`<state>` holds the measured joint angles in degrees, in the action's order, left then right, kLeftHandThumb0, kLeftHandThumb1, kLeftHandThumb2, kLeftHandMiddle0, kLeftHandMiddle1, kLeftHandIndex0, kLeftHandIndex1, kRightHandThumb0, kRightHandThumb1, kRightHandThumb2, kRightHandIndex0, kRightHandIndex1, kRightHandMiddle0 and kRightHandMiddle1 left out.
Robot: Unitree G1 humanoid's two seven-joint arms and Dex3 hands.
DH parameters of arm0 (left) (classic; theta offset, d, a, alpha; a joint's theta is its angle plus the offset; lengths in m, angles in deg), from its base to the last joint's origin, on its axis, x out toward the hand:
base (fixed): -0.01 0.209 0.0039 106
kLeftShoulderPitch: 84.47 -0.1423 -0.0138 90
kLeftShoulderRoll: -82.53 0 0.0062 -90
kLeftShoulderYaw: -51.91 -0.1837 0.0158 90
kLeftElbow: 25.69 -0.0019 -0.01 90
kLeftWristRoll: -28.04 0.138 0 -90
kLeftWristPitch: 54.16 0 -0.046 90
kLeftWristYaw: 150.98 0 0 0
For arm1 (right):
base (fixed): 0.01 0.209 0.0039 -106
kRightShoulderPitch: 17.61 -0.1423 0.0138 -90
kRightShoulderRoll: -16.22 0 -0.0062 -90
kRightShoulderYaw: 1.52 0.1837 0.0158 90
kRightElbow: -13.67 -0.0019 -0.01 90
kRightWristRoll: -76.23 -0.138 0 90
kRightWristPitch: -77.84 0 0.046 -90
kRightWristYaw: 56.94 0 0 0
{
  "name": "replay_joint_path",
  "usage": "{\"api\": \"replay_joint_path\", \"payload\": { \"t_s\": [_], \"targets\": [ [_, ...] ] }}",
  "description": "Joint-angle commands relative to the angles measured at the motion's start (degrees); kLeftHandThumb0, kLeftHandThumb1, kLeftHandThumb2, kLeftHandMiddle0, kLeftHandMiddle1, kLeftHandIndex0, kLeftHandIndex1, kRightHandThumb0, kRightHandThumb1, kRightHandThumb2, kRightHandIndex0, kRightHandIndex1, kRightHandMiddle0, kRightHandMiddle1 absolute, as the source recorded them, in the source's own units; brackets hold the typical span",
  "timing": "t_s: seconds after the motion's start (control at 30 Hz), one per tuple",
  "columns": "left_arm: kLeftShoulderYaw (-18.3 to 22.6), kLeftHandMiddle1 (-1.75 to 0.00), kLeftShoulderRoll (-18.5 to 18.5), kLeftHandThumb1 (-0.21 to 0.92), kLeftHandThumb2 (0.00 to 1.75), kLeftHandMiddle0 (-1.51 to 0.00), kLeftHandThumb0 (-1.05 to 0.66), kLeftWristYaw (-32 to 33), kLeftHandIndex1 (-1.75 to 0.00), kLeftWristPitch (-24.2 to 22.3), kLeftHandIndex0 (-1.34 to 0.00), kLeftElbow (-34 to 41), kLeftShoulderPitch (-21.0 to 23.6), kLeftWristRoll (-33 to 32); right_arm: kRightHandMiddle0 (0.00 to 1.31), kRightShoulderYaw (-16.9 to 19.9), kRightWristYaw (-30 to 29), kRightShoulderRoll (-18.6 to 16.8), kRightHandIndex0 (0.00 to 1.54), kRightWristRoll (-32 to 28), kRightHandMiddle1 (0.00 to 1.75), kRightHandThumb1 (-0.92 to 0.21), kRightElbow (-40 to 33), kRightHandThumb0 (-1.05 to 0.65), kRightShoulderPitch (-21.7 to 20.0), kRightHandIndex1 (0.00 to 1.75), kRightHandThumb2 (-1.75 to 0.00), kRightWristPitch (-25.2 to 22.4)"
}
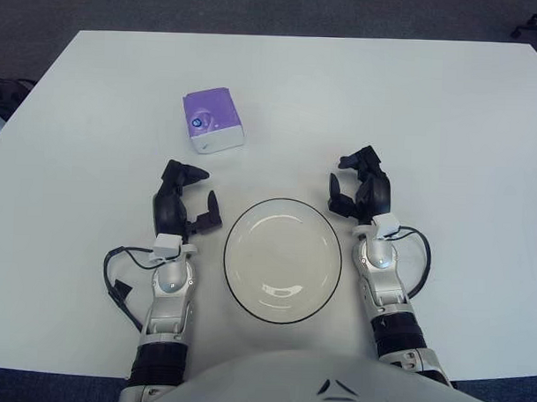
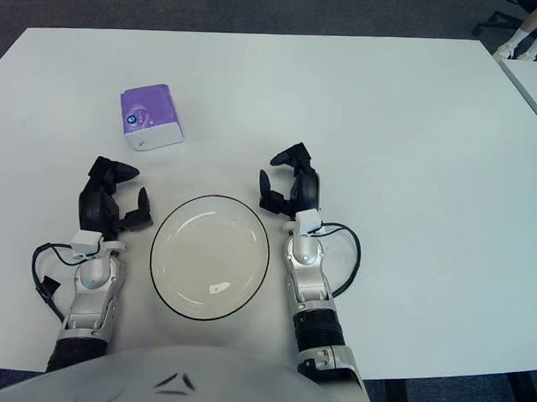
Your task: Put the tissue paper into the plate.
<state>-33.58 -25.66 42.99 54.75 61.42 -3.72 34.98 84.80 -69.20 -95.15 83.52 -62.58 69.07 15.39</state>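
The forearms run out of view at the near edge of the white table (image 1: 447,128). A purple tissue paper pack (image 1: 213,120) lies just beyond the left hand (image 1: 185,205), untouched. Both it and the right hand (image 1: 361,188) flank the plate (image 1: 282,259), fingers apart and empty; bare tabletop stretches to the far corners.

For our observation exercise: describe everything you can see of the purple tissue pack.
The tissue pack is a small, soft-looking purple packet with a white front edge and a round blue mark on top. It lies flat, slightly turned, on the white table, beyond the plate and ahead of the left hand. Nothing else touches it.
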Motion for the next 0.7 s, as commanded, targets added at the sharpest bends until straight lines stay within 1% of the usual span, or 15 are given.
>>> {"api": "replay_joint_path", "payload": {
  "t_s": [0.0,0.23,0.43,0.67],
  "targets": [
    [0.15,-1.66,-0.17,0.19,1.45,-0.75,-0.01,0.10,-1.75,-3.05,-0.47,-3.18,-2.96,0.33,0.45,0.41,-0.38,1.24,0.65,1.42,1.75,-0.40,4.91,-0.01,6.01,1.38,-1.11,-0.97],
    [0.30,-1.69,-0.21,0.18,1.47,-0.74,-0.01,0.12,-1.75,-3.52,-0.47,-3.04,-2.96,0.45,0.45,0.26,-0.46,1.20,0.65,1.49,1.75,-0.40,4.83,-0.01,6.12,1.40,-1.12,-0.98],
    [0.41,-1.66,-0.20,0.19,1.45,-0.74,-0.01,-0.21,-1.75,-3.62,-0.48,-2.97,-2.96,-0.03,0.46,0.16,-0.26,1.20,0.65,1.24,1.75,-0.38,4.90,-0.01,6.14,1.40,-1.13,-0.90],
    [0.53,-1.70,0.07,0.19,1.46,-0.72,-0.01,-0.69,-1.75,-3.39,-0.47,-3.10,-2.87,-0.46,0.47,-0.06,-0.53,1.16,0.65,1.71,1.75,-0.38,4.49,-0.01,6.32,1.41,-1.14,-1.59]
  ]
}}
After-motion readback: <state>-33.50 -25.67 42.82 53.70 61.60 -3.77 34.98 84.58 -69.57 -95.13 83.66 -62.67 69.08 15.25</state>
